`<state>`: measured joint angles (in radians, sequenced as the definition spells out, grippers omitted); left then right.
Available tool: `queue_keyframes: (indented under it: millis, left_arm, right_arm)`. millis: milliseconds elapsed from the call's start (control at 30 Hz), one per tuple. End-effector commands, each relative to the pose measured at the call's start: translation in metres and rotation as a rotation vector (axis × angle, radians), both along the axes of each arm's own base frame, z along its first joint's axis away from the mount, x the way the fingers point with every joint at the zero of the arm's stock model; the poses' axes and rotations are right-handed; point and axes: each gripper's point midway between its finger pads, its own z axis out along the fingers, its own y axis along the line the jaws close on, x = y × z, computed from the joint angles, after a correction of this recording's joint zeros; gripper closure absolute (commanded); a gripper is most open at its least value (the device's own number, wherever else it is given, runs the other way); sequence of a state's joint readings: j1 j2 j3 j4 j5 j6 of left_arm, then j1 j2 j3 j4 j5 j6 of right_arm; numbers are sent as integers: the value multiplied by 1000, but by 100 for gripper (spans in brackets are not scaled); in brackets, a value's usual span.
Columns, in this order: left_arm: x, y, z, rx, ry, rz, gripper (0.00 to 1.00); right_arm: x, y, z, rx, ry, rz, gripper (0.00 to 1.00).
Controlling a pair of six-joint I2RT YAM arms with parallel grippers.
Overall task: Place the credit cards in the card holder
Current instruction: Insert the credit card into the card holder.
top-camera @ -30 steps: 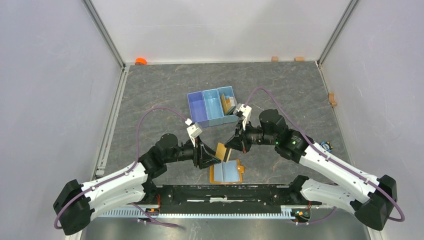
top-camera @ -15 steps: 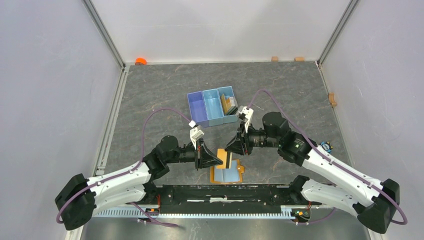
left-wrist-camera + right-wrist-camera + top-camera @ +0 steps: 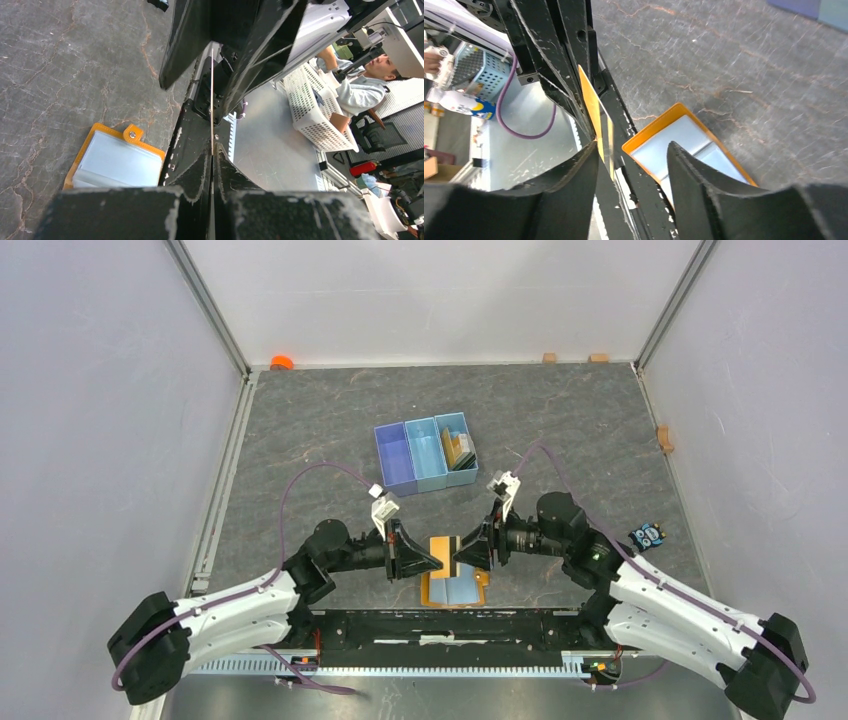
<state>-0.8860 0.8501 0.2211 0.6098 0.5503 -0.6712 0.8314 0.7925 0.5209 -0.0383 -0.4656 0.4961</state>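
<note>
A gold-yellow credit card (image 3: 443,548) is held about level just above the open orange-tan card holder (image 3: 456,587), which lies flat near the table's front edge. My left gripper (image 3: 436,562) is shut on the card's left end; in the left wrist view the card (image 3: 212,95) shows edge-on between the shut fingers (image 3: 197,172). My right gripper (image 3: 458,553) faces it from the right with jaws open. In the right wrist view the card (image 3: 593,111) rests against one finger (image 3: 569,172) with a wide gap to the other. More credit cards (image 3: 460,447) stand in the blue tray's right compartment.
The blue three-compartment tray (image 3: 393,465) sits mid-table behind the grippers. A small black-and-blue gadget (image 3: 648,535) lies at the right. An orange object (image 3: 281,362) and wooden blocks (image 3: 549,357) lie along the far and right edges. The arms' black base rail (image 3: 450,625) runs just in front of the card holder.
The left gripper shut on the gold card and the right gripper opened and let it go. Both grippers came nearer the front edge, over the card holder.
</note>
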Motion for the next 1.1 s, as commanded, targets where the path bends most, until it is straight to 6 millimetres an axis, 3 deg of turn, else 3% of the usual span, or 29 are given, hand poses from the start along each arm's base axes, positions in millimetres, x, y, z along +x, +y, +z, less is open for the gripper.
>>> queue_keyframes:
  millis: [0,200,300,433,533,633,800,967,1067]
  left_arm:
    - [1,-2,12,-65,16,10,98]
    - [1,-6,4,-44,53,5,98]
    - [3,-7,-5,-14,81,9,96]
    - [16,-3,-28,116,115,94,47]
    - [28,7,-36,199,101,178,30]
    - [37,20,-41,261,102,264,23]
    - [46,46,-66,382,194,421,17]
    - [32,44,-80,386,286,376,11]
    - [27,36,-79,339,318,339,11]
  right_arm:
    - [-9,13,17,142,10,54,49]
    - [-19,19,19,229,38,94,77]
    - [-14,16,14,225,45,48,99]
    - [6,0,-15,123,80,-123,100]
    - [14,-14,-43,27,130,-231,100]
    - [10,-20,-66,0,198,-260,100]
    - [-1,-13,-81,66,283,-229,100]
    - [-5,-3,-87,87,309,-206,100]
    - [-8,4,-88,91,321,-189,100]
